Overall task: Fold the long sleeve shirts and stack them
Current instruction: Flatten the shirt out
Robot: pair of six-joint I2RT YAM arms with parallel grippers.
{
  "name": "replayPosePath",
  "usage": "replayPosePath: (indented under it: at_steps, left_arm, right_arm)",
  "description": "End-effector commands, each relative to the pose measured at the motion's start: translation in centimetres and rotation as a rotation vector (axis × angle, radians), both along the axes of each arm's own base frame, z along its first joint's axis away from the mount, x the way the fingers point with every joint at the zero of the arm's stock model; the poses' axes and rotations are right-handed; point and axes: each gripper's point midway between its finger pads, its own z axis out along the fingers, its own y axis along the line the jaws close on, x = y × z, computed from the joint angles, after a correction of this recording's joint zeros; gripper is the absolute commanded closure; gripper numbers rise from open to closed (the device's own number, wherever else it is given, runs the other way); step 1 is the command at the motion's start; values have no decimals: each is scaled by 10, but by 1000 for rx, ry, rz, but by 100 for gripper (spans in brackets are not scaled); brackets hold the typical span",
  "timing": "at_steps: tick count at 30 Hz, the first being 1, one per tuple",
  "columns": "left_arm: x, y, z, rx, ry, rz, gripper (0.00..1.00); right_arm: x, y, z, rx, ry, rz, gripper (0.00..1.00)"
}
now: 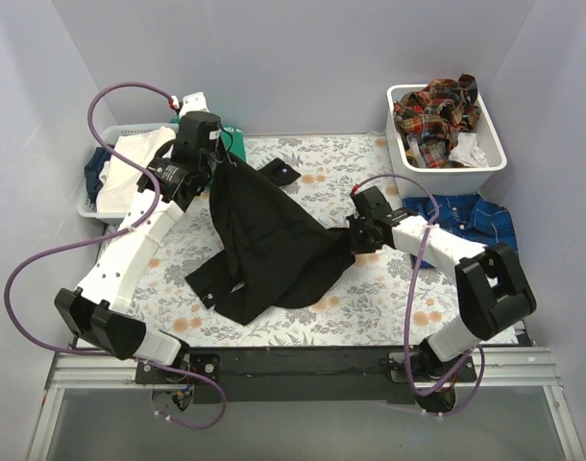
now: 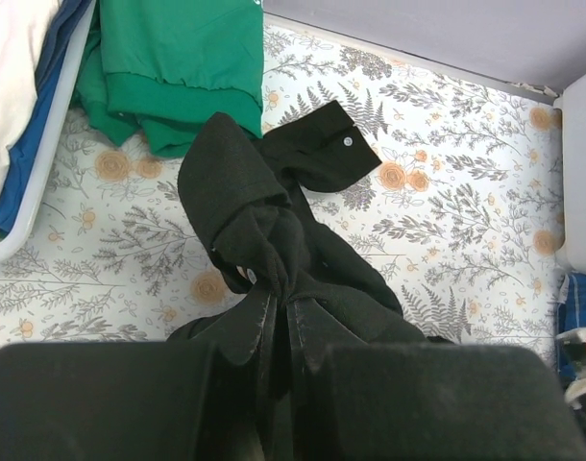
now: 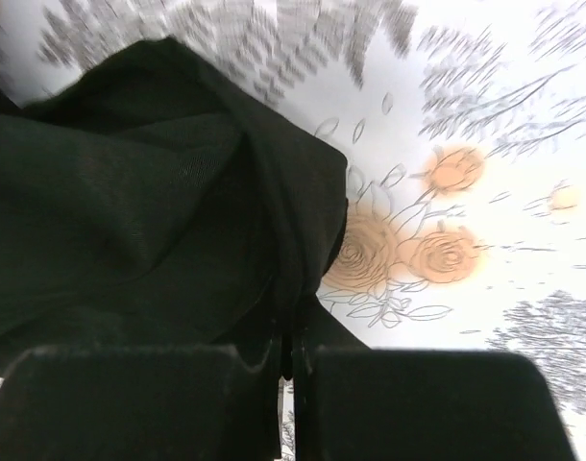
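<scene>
Over the floral worktop [image 1: 370,288], pinches the black long sleeve shirt [image 1: 264,250] sprawled mid-surface in two closed grips: left end effector [image 1: 219,161] on its bunched far end, right end effector [image 1: 349,235] on its right edge.

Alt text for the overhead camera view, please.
A black long sleeve shirt lies on a floral table, pinched by the left tool at its far end and the right tool at its right edge. A bin of red plaid shirts stands far right, a blue plaid shirt nearer.
</scene>
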Motion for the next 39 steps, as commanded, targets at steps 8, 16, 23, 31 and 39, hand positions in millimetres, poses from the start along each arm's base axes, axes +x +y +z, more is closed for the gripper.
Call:
replayPosePath:
  at_steps: [8,16,23,31,39]
  left_arm:
    - [-26,58,104,63,-276,145,97]
    - [-59,96,165,103,-454,252,94]
    - [-113,120,225,88,-670,244,90]
    - [-142,116,225,96,-705,125,81]
    - [-120,79,53,46,-250,22,84]
  right_arm:
    - [84,-62,234,-26,-640,-264,99]
    - [90,-121,380,-18,-983,-412,99]
    - [55,-145,484,-9,-1261,-443,99]
    - [20,-149,550,74,-1453,-422,99]
    - [97,-103,393,42,-1033,-316,99]
